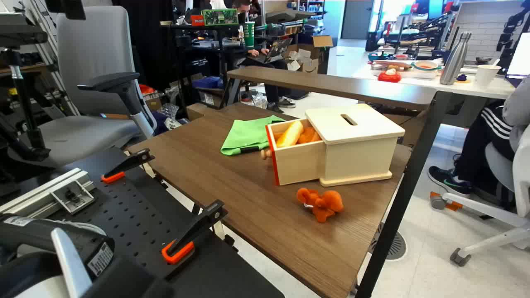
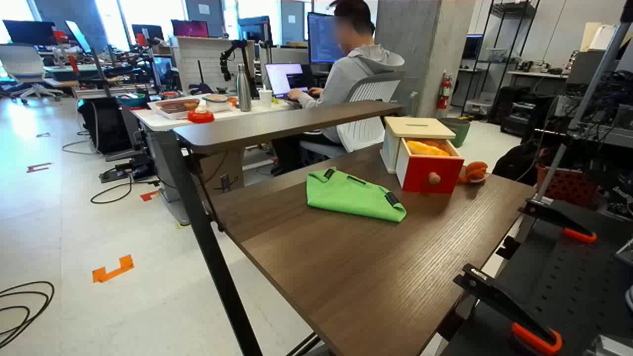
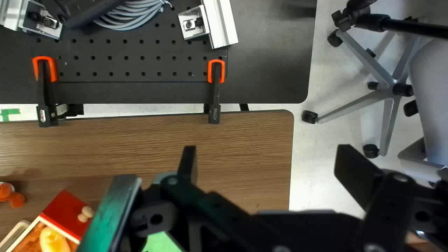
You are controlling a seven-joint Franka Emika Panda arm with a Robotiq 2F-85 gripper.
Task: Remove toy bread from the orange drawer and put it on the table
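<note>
The toy bread [image 1: 290, 133] is a small yellow-orange loaf lying in the pulled-out orange drawer [image 1: 296, 165], one end tilted up above the drawer's rim. In an exterior view, the bread [image 2: 426, 148] shows behind the drawer's red front [image 2: 428, 174] with its wooden knob. In the wrist view, the bread [image 3: 53, 241] and drawer [image 3: 65, 214] are at the bottom left, partly cut off. My gripper [image 3: 266, 154] is open and empty, above the empty end of the table [image 3: 245, 140], well away from the drawer. It is not clearly seen in the exterior views.
The pale-wood box [image 1: 358, 155] with a slotted lid holds the drawer. A lumpy orange toy [image 1: 321, 203] sits beside it. A green cloth [image 2: 353, 195] lies near the drawer front. A raised shelf [image 1: 331, 87] crosses the table's far side. Black clamps [image 3: 215, 91] line the near edge.
</note>
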